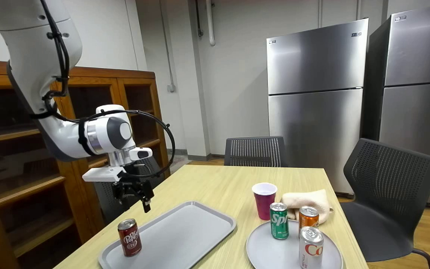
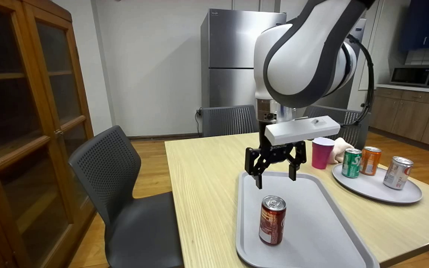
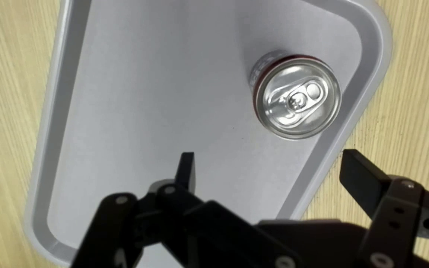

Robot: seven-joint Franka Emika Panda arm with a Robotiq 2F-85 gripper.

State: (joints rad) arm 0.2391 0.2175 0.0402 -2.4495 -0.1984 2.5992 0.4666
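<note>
My gripper (image 3: 269,152) is open, its two black fingers wide apart with nothing between them. In an exterior view the gripper (image 2: 276,179) hangs above the grey tray (image 2: 311,223), pointing down. Nearest to it is a dark red Dr Pepper can (image 1: 129,237), upright near one end of the tray. From above, in the wrist view, the silver top of this can (image 3: 298,98) shows ahead of the fingertips, apart from them. One finger is over the tray's floor, the other over the wooden table past the tray's rim (image 3: 343,139).
Beside the tray, a round grey plate (image 1: 261,244) bears a green Sprite can (image 1: 279,221), an orange can (image 1: 309,216) and a silver can with red letters (image 1: 311,248). Behind stand a magenta cup (image 1: 264,201) and a crumpled pale cloth (image 1: 312,203). Dark chairs (image 2: 106,178) surround the table.
</note>
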